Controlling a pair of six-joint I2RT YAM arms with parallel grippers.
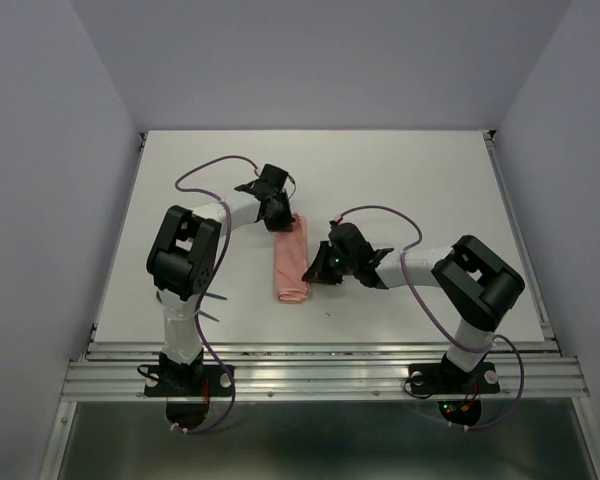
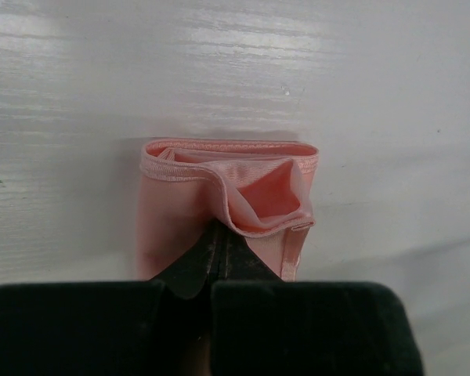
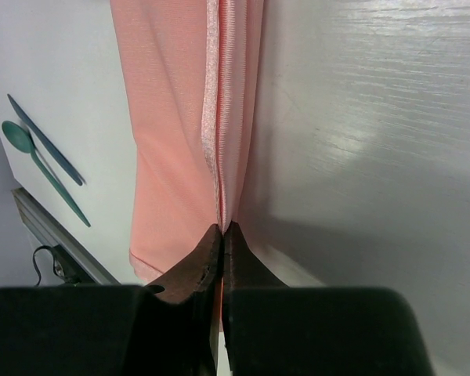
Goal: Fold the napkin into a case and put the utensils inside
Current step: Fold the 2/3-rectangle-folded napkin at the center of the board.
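Observation:
The salmon-pink napkin [image 1: 292,262] lies on the table folded into a narrow strip, running from far to near. At its far end the layers gape into a small pocket [image 2: 270,192]. My left gripper [image 1: 278,212] sits at that far end, jaws shut on the napkin's upper layer [image 2: 218,235]. My right gripper [image 1: 316,266] is at the strip's right side, shut on the napkin's hemmed long edge [image 3: 222,229]. Two teal utensils lie on the table left of the strip: a spoon [image 3: 43,168] and a thin straight one [image 3: 45,141].
The white table [image 1: 400,180] ends at a metal rail [image 1: 320,365] along the near edge, also seen as the rail [image 3: 55,235] past the utensils. Purple cables [image 1: 205,170] loop over both arms. Grey walls close in the table on three sides.

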